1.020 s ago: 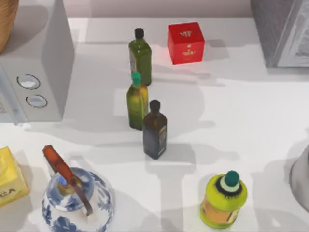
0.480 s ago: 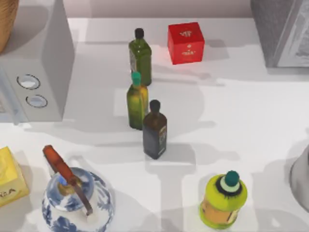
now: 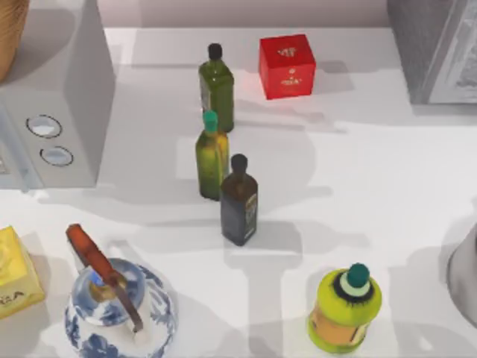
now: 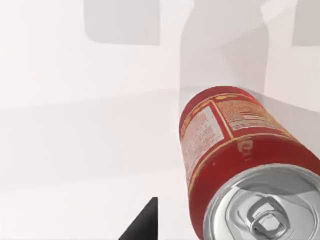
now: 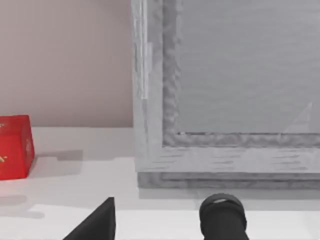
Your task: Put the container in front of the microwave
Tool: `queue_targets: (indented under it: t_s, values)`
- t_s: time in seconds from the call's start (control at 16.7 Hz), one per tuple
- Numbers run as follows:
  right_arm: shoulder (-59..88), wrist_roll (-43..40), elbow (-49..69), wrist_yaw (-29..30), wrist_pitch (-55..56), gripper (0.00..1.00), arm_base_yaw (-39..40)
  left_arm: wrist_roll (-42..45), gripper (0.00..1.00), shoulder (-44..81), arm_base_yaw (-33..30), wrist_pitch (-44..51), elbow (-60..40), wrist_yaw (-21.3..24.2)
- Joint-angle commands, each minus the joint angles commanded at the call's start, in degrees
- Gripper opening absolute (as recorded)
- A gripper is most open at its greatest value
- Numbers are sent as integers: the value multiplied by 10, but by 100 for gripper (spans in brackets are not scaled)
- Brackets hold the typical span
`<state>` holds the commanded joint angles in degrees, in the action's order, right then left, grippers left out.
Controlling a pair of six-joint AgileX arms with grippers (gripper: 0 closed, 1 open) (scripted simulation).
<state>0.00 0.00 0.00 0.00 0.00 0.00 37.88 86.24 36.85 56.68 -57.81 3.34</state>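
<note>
The container (image 4: 235, 150) is a red soda can with a silver top and a cream label. It stands upright on the white table, close under the left wrist camera. A dark part of my left gripper (image 4: 142, 227) shows just beside the can, apart from it. The microwave (image 3: 67, 89), a light grey box with two round dials (image 3: 43, 126), sits at the table's back left. A dark part of my right gripper (image 5: 95, 225) points toward a grey box (image 5: 225, 100) at the back right.
Three bottles (image 3: 238, 200) stand in a row mid-table, with a red cube box (image 3: 287, 66) behind them. A yellow-green jar (image 3: 344, 307), a blue-and-white teapot (image 3: 119, 306) and a yellow box (image 3: 13, 276) line the front. A grey box (image 3: 436, 48) fills the back right corner.
</note>
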Motion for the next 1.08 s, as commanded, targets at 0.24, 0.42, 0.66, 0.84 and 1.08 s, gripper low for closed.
queue_targets:
  t_s: [0.24, 0.42, 0.66, 0.84, 1.08]
  values:
    - [0, 0, 0, 0, 0, 100, 0, 0, 100, 0, 0, 0, 0, 0]
    - [0, 0, 0, 0, 0, 100, 0, 0, 100, 0, 0, 0, 0, 0]
    - [0, 0, 0, 0, 0, 100, 0, 1, 100, -2, 0, 8, -9, 0]
    - [0, 0, 0, 0, 0, 100, 0, 0, 100, -7, 0, 58, -45, 1]
    - [0, 0, 0, 0, 0, 100, 0, -1, 100, -16, -1, 93, -78, 0]
